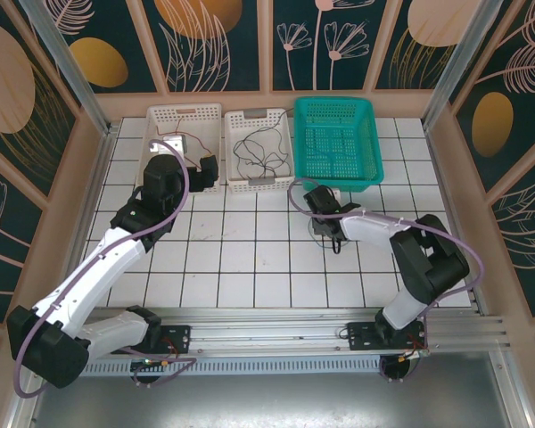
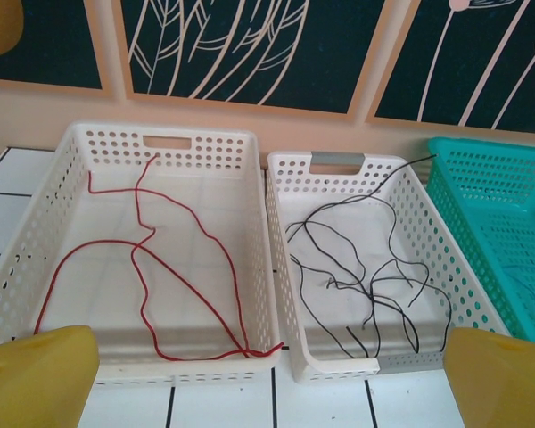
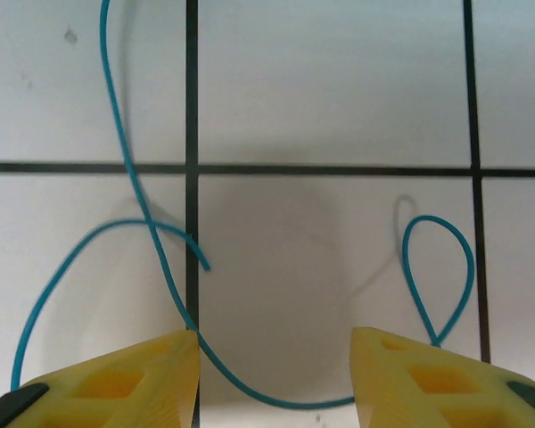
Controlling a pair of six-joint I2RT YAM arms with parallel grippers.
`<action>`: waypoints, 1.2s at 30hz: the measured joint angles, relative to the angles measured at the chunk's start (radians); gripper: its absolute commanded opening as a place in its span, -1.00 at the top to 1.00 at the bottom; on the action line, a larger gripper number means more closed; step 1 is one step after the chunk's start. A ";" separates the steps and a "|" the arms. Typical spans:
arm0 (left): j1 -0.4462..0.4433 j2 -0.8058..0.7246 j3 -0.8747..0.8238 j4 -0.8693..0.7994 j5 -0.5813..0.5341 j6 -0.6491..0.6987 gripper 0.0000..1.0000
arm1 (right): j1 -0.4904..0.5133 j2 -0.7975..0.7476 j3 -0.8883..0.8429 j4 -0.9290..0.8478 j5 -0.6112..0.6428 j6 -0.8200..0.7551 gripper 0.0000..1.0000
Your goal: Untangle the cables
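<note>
On the white tiles (image 3: 339, 89) just in front of the teal basket (image 1: 339, 107), the right gripper (image 3: 272, 343) hangs low over a lone blue cable (image 3: 152, 241). Jaws stand part open and have hold of nothing; the cable runs on the tile from one yellow finger (image 3: 116, 383) across to the other, with a crossed loop at the left and a small closed loop at the right. Step in hand, by my reading: picking up the blue strand, the only cable seen lying outside a basket. Next move calls for lowering until the fingertips bracket the low curve between them, then closing on that single run of wire rather than on the crossing, and lifting slowly so the loops can fall open. Left gripper (image 2: 272, 343) is spread wide and empty, held in front of the two white baskets. Contents: left white basket (image 2: 107, 147) holds the red cable (image 2: 174, 276), sprawled loosely over its floor; middle white basket (image 2: 383, 165) holds the black cables (image 2: 366, 285), several overlapping strands with one end trailing over the far rim. Cannot tell whether the teal basket has any wire in it.
</note>
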 measured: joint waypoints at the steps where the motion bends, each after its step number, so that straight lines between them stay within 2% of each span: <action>1: 0.000 0.000 0.000 -0.001 0.000 0.000 -0.97 | -0.002 0.010 0.009 0.001 0.003 0.000 0.06; 10: 0.000 0.002 0.000 -0.002 0.000 0.000 -0.97 | -0.006 -0.017 0.008 0.013 -0.105 0.010 0.05; 20: 0.000 0.003 0.000 -0.003 0.000 0.000 -0.97 | 0.019 -0.171 -0.018 0.050 -0.294 0.054 0.01; 25: 0.000 0.003 0.000 -0.003 0.000 0.000 -0.97 | 0.066 -0.097 -0.018 0.050 -0.299 0.057 0.03; 30: 0.000 0.003 0.000 -0.003 0.000 0.000 -0.97 | 0.072 -0.031 -0.018 0.048 -0.279 0.068 0.05; 36: 0.000 0.003 0.000 -0.004 0.000 0.000 -0.97 | 0.072 0.042 0.005 0.041 -0.231 0.078 0.18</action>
